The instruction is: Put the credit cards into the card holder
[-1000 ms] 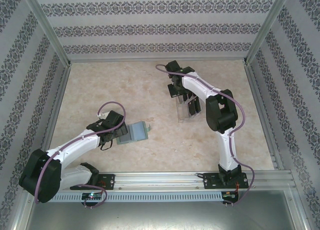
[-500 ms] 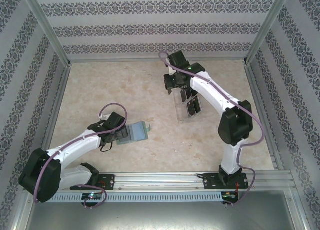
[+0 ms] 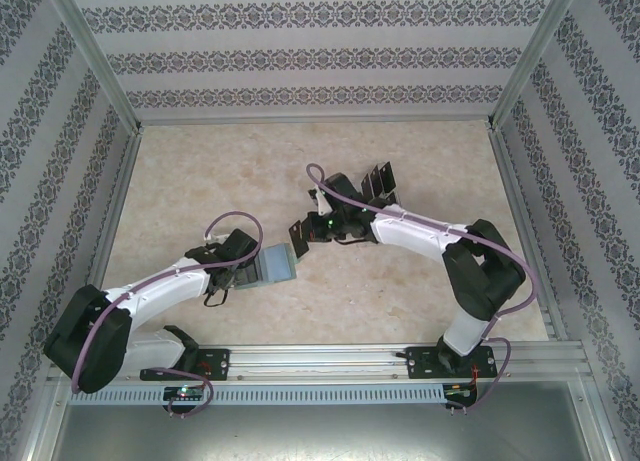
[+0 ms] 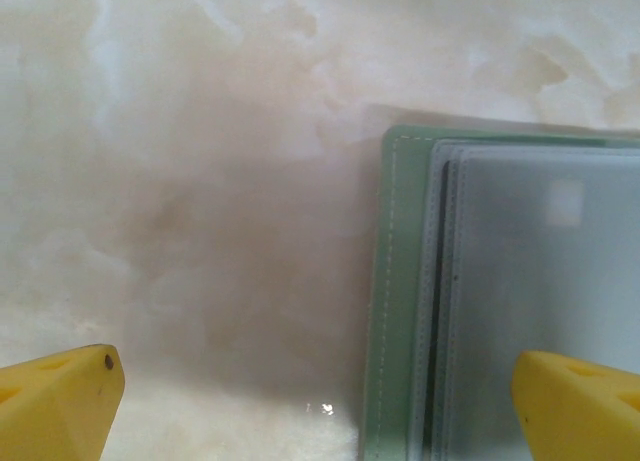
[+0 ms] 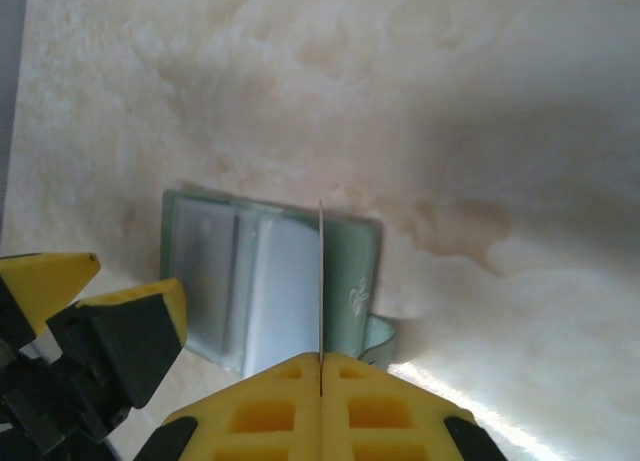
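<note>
Card holder (image 3: 278, 269), flat sage-green soft case: top view, on beige marbled table (image 3: 200, 181) between left gripper (image 3: 248, 274), right gripper (image 3: 298, 243). Left wrist: jaws wide, empty. Right wrist: clamped on thin edge-on credit card (image 5: 320, 271), colour unclear. Risk: unpinned holder may slide, card miss slot.

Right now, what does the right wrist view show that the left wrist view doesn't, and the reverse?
Right wrist adds: the right gripper shut on a credit card, edge-on in front of the card holder. Left wrist adds: a close look at the white stitching along its green border. Both: the holder flat on the table, with the open left gripper at its edge.
</note>
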